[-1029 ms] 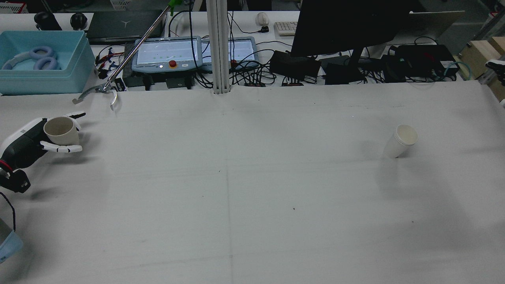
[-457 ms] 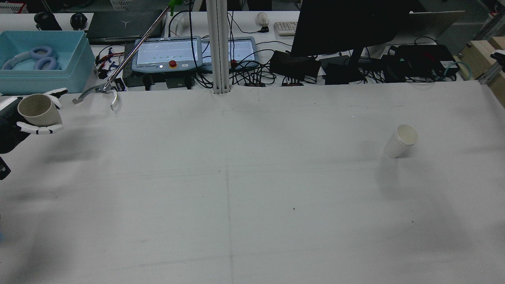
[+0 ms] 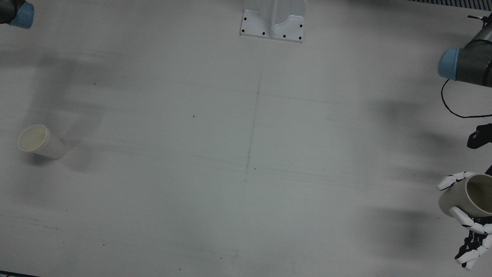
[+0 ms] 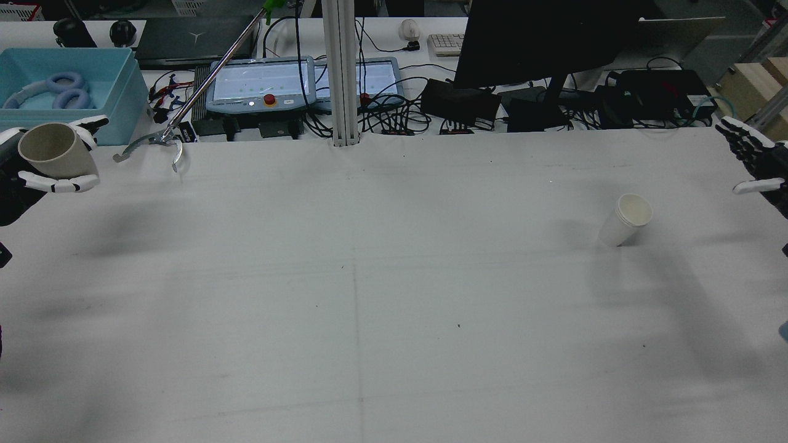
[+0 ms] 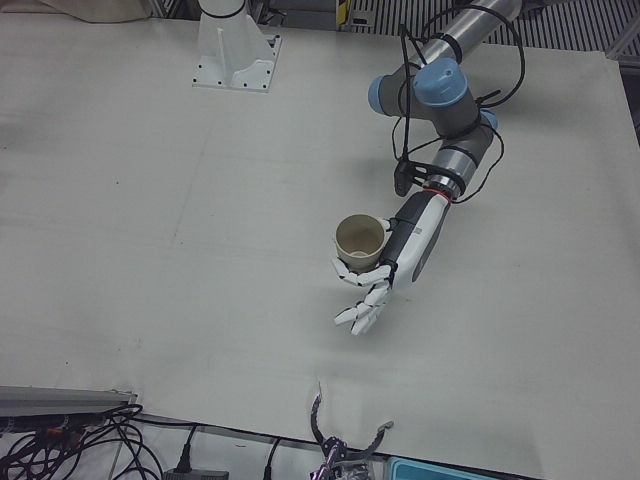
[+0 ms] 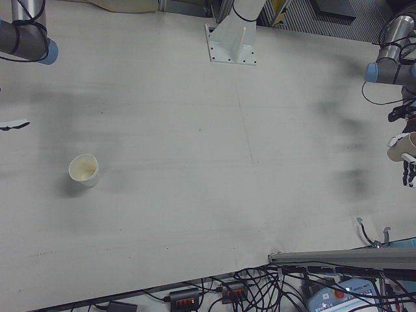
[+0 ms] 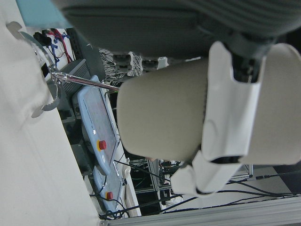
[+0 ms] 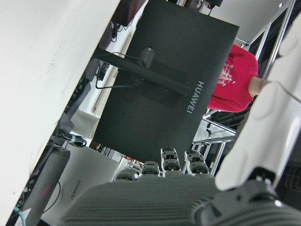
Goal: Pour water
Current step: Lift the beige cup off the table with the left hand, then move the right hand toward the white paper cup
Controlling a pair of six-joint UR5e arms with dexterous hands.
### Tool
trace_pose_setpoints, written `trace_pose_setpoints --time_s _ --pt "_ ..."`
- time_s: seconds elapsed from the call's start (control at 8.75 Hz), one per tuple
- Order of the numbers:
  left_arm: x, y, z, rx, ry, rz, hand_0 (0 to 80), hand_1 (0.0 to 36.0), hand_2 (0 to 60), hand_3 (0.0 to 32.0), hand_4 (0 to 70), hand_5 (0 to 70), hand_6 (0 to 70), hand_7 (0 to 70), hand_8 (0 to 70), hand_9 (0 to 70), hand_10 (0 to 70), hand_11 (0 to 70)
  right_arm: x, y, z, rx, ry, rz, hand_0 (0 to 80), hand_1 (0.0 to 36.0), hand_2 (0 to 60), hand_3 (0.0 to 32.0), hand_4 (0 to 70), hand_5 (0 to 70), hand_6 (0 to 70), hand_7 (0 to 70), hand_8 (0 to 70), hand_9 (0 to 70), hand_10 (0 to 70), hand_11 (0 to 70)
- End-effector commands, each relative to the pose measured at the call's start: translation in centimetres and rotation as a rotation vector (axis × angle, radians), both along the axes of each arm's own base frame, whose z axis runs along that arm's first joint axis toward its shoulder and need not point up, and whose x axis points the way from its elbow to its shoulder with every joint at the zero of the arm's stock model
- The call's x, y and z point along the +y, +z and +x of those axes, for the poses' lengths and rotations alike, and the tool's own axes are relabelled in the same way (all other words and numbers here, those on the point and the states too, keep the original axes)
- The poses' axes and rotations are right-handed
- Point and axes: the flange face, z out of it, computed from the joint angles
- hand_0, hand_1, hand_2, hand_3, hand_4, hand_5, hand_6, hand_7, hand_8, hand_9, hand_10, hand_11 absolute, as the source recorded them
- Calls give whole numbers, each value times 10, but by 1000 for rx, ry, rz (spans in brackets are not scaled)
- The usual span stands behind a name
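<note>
Left-front view alone shows the whole left hand (image 5: 385,262) gripping the upright beige cup (image 5: 360,240); the rear view shows the right hand (image 4: 756,166) spread empty and the white paper cup (image 4: 625,220) upright.

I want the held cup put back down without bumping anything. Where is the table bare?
Nearly all of it. The table is bare from the left hand with its beige cup across to the white cup. The open right hand hovers at the far edge beyond that cup. Only the back edge near the grabber tool is crowded.
</note>
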Motion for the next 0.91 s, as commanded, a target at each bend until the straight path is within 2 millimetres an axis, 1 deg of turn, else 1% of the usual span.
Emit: trace_pose_setpoints --time_s 0.0,0.11,0.23,0.34,0.46,0.57,0.69,0.8 --pt "1 -3 -1 62 12 -44 675 360 600 0 700 700 118 168 59 63 30 65 -39 -3 -75 85 -94 35 484 78 0 0 9 105 60 84 44 37 6 22" --pt "2 -4 -4 75 14 -54 683 360 600 0 700 700 118 168 57 62 28 62 -38 -3 -82 102 -105 39 473 63 0 0 6 102 62 80 44 38 5 19" --pt "2 -7 -5 82 16 -52 679 360 600 0 700 700 113 165 57 61 25 59 -35 0 -86 106 -114 35 468 58 0 0 0 97 55 75 42 35 5 20" --pt "6 -16 -7 86 15 -50 694 360 600 0 700 700 113 165 55 60 21 53 -32 0 -89 108 -121 36 468 58 0 0 0 89 44 65 42 34 2 15" --pt "5 -20 -7 88 15 -47 706 360 600 0 700 700 112 166 54 59 20 52 -25 4 -97 107 -141 39 468 56 0 0 0 82 35 58 44 33 0 10" --pt "5 -23 -6 89 16 -45 696 360 600 0 700 700 112 166 55 60 21 53 -9 18 -92 110 -148 32 467 55 0 0 0 72 18 41 46 32 0 6" --pt "5 -25 -6 90 12 -43 706 360 600 0 700 700 111 167 54 59 19 50 2 27 -92 116 -159 22 466 47 0 0 0 51 0 19 48 29 0 2" --pt "5 -25 -5 88 13 -43 714 360 600 0 700 700 111 166 53 59 20 52 3 28 -93 125 -160 22 465 41 0 0 0 32 0 1 45 29 0 5"
